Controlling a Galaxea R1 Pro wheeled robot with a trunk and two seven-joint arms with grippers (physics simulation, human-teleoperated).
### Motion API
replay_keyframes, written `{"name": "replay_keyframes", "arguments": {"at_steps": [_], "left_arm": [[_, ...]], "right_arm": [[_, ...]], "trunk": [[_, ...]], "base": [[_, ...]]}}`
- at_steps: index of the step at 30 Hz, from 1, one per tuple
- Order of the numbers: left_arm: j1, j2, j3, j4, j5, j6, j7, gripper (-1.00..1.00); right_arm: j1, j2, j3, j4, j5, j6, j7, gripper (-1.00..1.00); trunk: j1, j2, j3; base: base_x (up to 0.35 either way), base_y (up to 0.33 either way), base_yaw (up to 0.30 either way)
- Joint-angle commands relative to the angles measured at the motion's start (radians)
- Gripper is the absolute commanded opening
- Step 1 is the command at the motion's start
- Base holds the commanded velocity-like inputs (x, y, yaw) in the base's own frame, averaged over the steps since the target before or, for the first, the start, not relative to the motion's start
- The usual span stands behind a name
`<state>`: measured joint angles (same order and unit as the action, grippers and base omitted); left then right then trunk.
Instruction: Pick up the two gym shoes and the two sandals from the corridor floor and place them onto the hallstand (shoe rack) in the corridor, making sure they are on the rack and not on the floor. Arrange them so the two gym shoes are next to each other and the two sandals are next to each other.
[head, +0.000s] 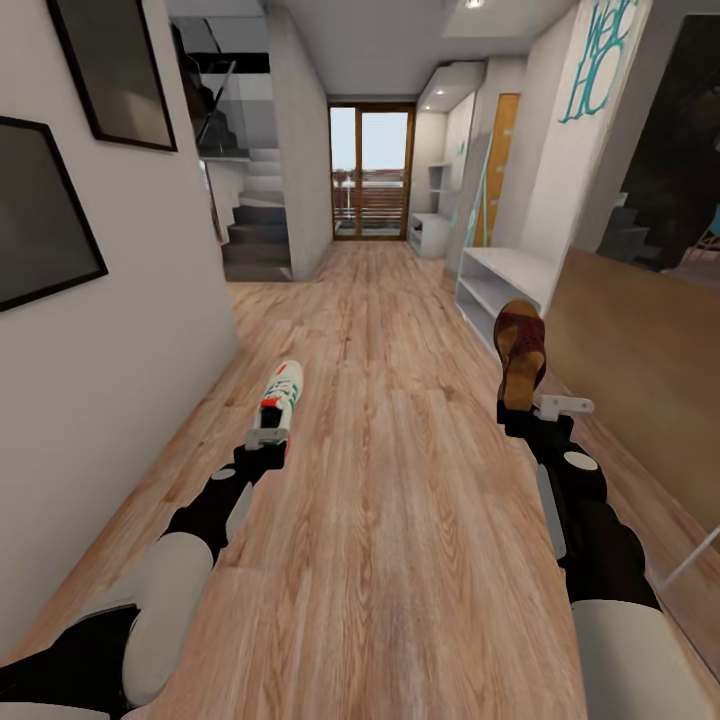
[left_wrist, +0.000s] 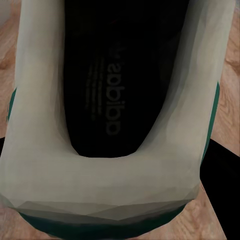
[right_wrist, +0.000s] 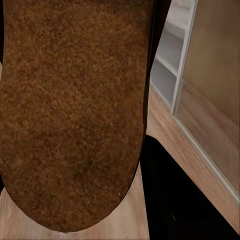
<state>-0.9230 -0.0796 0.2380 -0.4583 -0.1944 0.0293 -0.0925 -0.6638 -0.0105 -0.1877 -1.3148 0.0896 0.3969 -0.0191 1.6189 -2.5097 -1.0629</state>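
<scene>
Rolling down the corridor with both arms loaded. My left fingers (head: 268, 437) are clamped on the heel of a gym shoe (head: 281, 396), which sticks out straight ahead of them, toe pointing away, up off the corridor floor (head: 400, 480). From the left wrist I'm staring right into its dark insole with the white heel collar (left_wrist: 107, 185) wrapped around it. My right fingers (head: 522, 412) are clamped on a sandal (head: 521, 350), held out beyond them toe-up; the right wrist sees mostly its tan footbed (right_wrist: 70, 110). A low white shelf unit (head: 497, 282) sits off beyond the right fingers along the wall.
</scene>
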Motion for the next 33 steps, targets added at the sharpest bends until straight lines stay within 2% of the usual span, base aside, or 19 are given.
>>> {"name": "replay_keyframes", "arguments": {"at_steps": [1,33], "left_arm": [[0.0,-0.003,0.009,-0.001,-0.01,0.003,-0.009,-1.0],[0.0,-0.006,0.009,0.002,-0.01,0.003,-0.009,-1.0]], "right_arm": [[0.0,0.0,0.001,-0.001,0.006,0.007,-0.001,-1.0],[0.0,0.0,0.001,-0.001,0.006,0.007,-0.001,-1.0]], "trunk": [[0.0,0.0,0.001],[0.0,0.0,0.048]], "base": [[0.338,0.0,0.0],[0.344,0.0,0.0]]}}
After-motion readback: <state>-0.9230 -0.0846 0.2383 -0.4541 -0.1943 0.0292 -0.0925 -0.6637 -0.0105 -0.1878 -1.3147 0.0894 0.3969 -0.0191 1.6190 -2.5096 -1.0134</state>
